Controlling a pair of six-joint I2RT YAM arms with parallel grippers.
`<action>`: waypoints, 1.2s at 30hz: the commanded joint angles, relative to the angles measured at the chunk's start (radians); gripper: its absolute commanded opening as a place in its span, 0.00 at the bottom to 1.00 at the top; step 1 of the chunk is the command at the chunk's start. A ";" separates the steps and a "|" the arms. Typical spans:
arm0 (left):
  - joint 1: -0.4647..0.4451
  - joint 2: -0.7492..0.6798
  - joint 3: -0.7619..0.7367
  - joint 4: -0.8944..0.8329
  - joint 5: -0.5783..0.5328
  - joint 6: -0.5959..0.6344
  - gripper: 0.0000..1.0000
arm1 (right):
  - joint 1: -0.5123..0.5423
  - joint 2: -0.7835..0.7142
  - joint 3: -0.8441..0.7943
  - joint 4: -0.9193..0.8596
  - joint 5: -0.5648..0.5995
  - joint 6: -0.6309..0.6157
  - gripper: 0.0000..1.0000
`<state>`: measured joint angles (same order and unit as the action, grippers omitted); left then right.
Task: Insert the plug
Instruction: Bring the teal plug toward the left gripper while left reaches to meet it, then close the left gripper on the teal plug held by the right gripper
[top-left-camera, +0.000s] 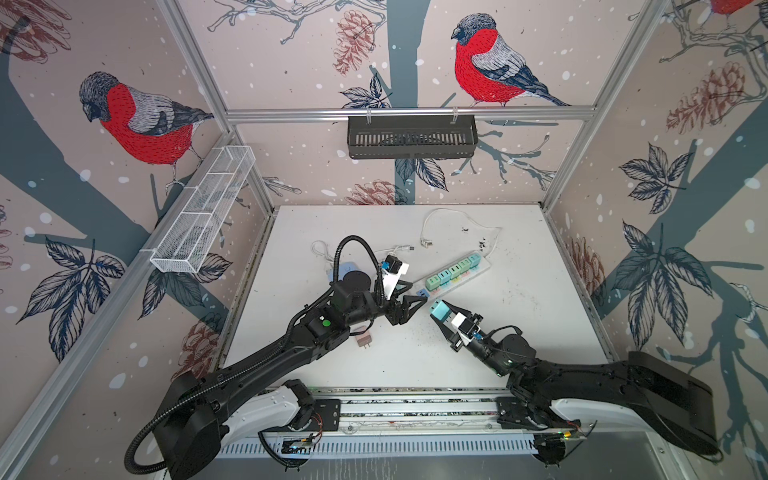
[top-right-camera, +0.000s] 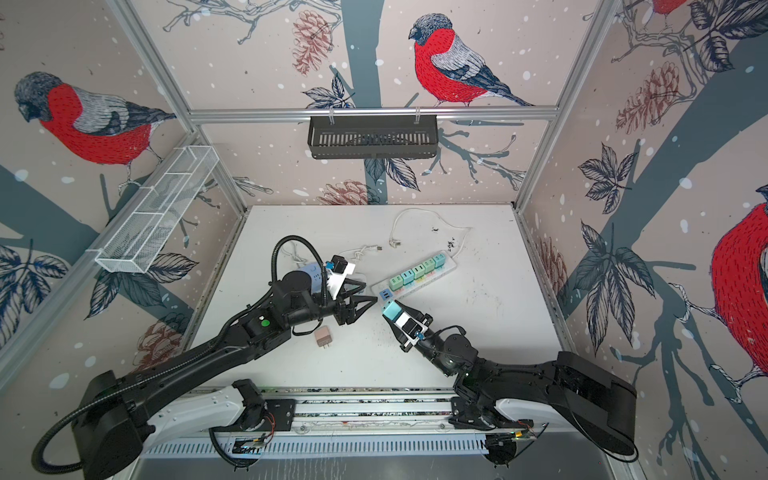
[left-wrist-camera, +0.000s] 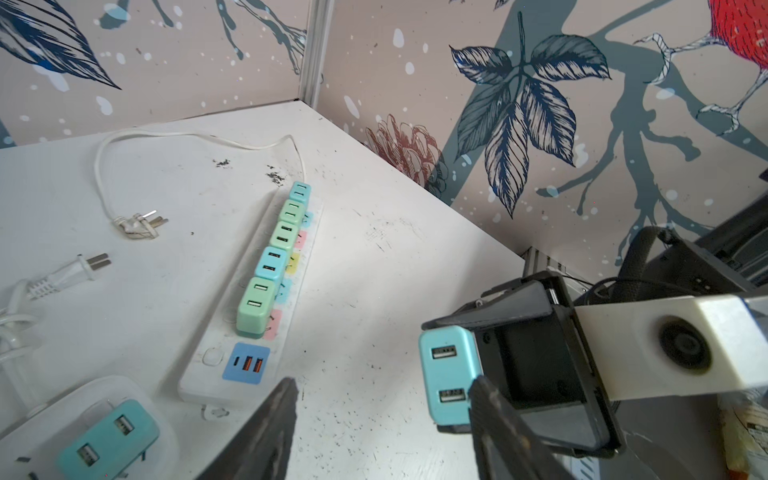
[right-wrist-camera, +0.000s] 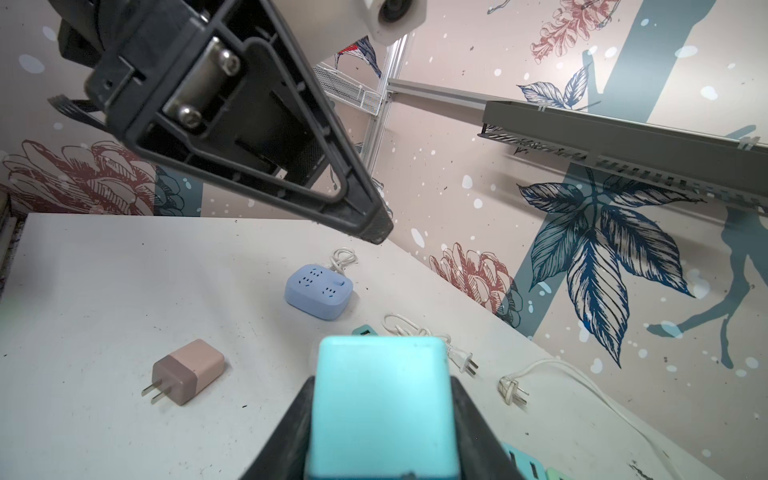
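Note:
The plug (top-left-camera: 439, 311) is a light-blue block with two USB ports, and my right gripper (top-left-camera: 436, 312) is shut on it well above the table. The same plug (right-wrist-camera: 380, 374) fills the right wrist view between the two black fingers (right-wrist-camera: 291, 419). A white power strip (top-left-camera: 478, 272) lies diagonally behind it, with a row of several green and blue plugs seated in it. My left gripper (left-wrist-camera: 384, 386) is open with nothing between its fingers, close to the strip's near end (left-wrist-camera: 212, 374) and right beside the held plug (left-wrist-camera: 446, 374).
A pink-brown plug (top-left-camera: 365, 340) lies loose under the left arm. A square blue socket block (right-wrist-camera: 319, 297) and loose white cords (top-left-camera: 428, 241) lie at the back left. A black basket (top-left-camera: 411, 137) hangs on the back wall, a white mesh basket (top-left-camera: 203, 208) on the left wall.

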<state>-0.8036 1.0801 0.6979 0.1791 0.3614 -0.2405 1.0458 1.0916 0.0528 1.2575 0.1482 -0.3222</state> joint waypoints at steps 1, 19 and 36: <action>-0.014 0.027 0.021 -0.036 0.002 0.027 0.65 | -0.008 0.005 -0.025 0.127 -0.028 -0.080 0.01; -0.105 0.156 0.098 -0.047 0.087 0.062 0.59 | -0.038 0.114 -0.024 0.268 -0.081 -0.257 0.01; -0.118 0.197 0.125 -0.062 0.112 0.085 0.11 | -0.029 0.350 -0.025 0.585 -0.084 -0.315 0.01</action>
<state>-0.9138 1.2766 0.8120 0.0872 0.4072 -0.2104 1.0122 1.4090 0.0334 1.6470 0.0719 -0.6342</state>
